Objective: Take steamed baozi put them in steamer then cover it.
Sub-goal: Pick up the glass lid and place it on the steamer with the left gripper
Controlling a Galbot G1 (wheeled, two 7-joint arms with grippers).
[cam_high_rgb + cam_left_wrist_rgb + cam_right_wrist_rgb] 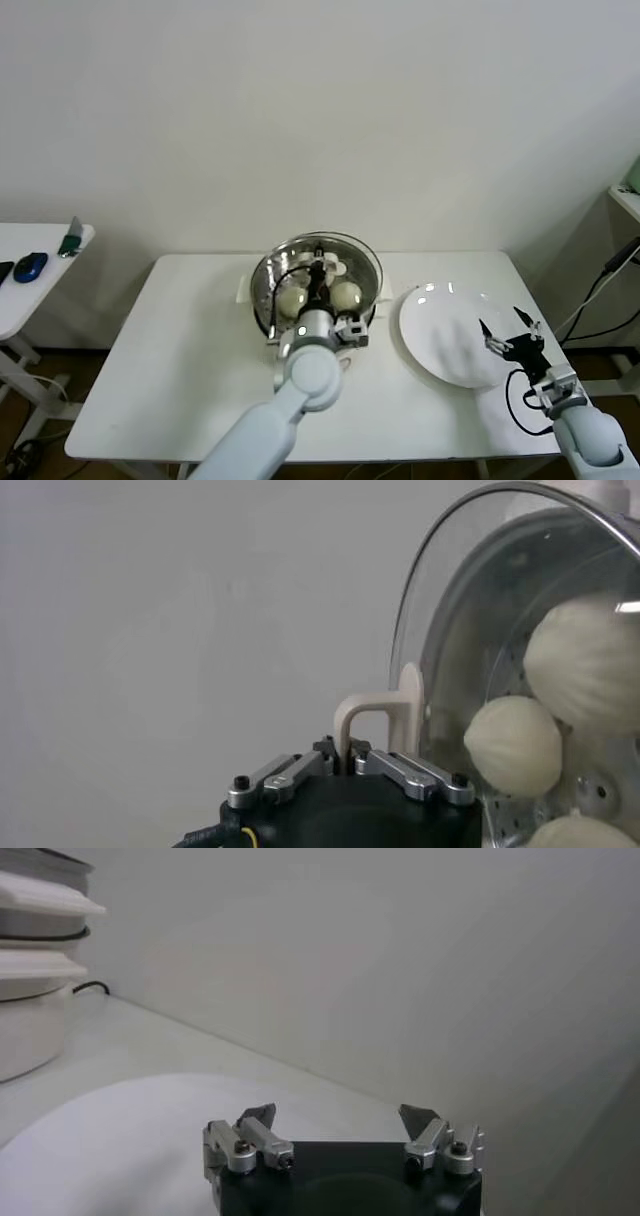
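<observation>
The left gripper (pixel 318 297) is clamped shut on the cream-white bar handle (pixel 380 715) of the cover (pixel 318 270), directly over the steamer (pixel 262 300). In the left wrist view its two metal fingers (pixel 283 777) meet at the foot of the handle, pinching it between them. The left arm reaches up from the near edge of the table (pixel 180 370) to the steamer's near side.

The right gripper (pixel 510 335) hangs over the near right part of a flat white plate (pixel 440 335), which lies just to the right of the steamer. Its jaws stand wide apart with nothing between them; the right wrist view shows both fingertips (pixel 258 1120) well separated above the plate's white surface (pixel 110 1138).

The cover, a clear glass lid with a metal rim, sits over the steamer, its rim roughly matching the basket's rim in the head view. Whether it rests fully seated or hangs slightly tilted above the rim cannot be told.

Inside the steamer, seen through the glass, lie the steamed baozi (pixel 292 297): smooth cream-white buns on the perforated steel bottom. Two are plain on either side of the gripper, and paler shapes farther back are probably the others. The left wrist view shows three buns (pixel 513 746) close behind the glass.

The steamer stands at the middle of the table, towards its far edge.
</observation>
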